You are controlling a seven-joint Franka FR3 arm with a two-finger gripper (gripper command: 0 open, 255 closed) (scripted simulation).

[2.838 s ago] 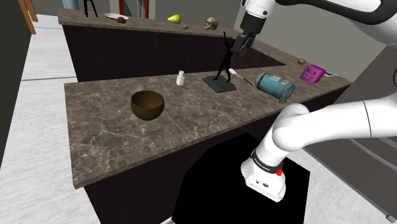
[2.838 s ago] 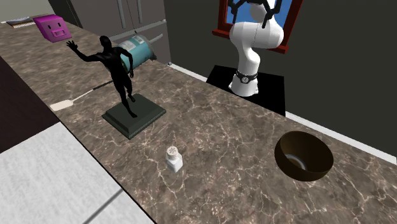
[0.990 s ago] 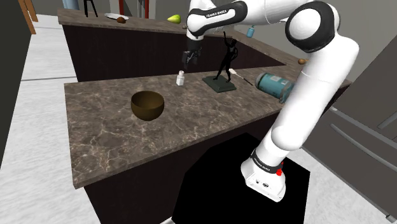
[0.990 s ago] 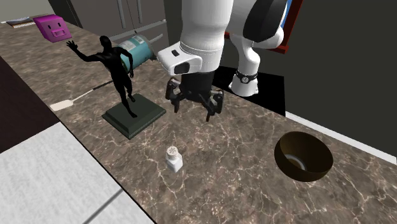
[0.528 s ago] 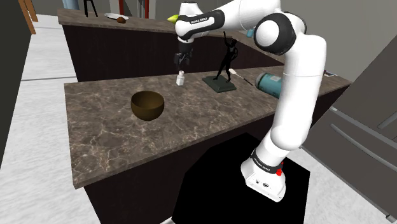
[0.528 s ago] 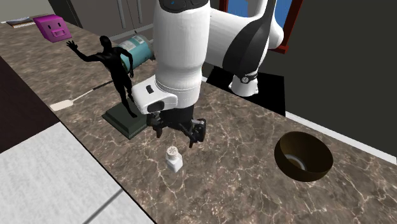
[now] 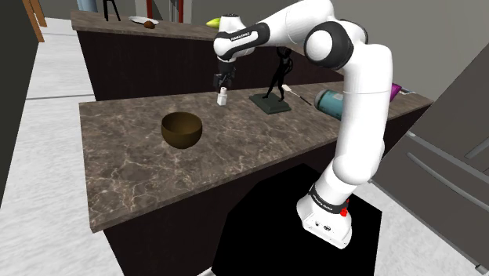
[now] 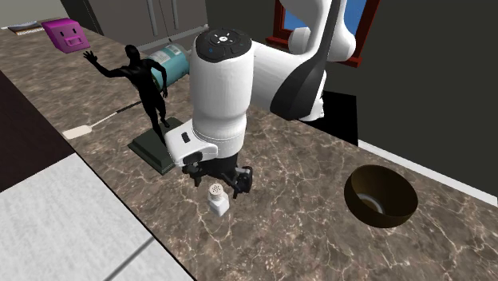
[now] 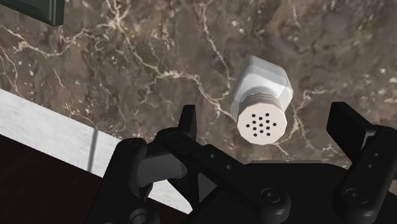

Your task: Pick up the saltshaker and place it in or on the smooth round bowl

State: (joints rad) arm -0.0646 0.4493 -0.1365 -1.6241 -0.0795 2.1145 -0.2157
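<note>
The black end effector point(image 9: 267, 121) hangs open over the small white perforated-cap saltshaker point(image 9: 264, 95), upright on the brown marbled bench point(image 9: 127, 63) well apart from the dark round bowl point(image 7: 181, 128); centre, lower, then clamp its body.

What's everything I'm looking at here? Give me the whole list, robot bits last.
saltshaker: one, white with a perforated cap, upright on the counter below the gripper
bowl: one, dark brown, on the counter apart from the saltshaker
figurine: one, black on a dark green base, near the saltshaker
canister: one, teal, lying on its side behind the figurine
cube: one, purple with a face, far end of the counter
utensil: one, white-headed, flat beside the figurine
pear: one, yellow-green, on the rear counter
counter: one, brown marble
arm: one, white
gripper: one, black, open, fingers either side of the saltshaker without touching it
</note>
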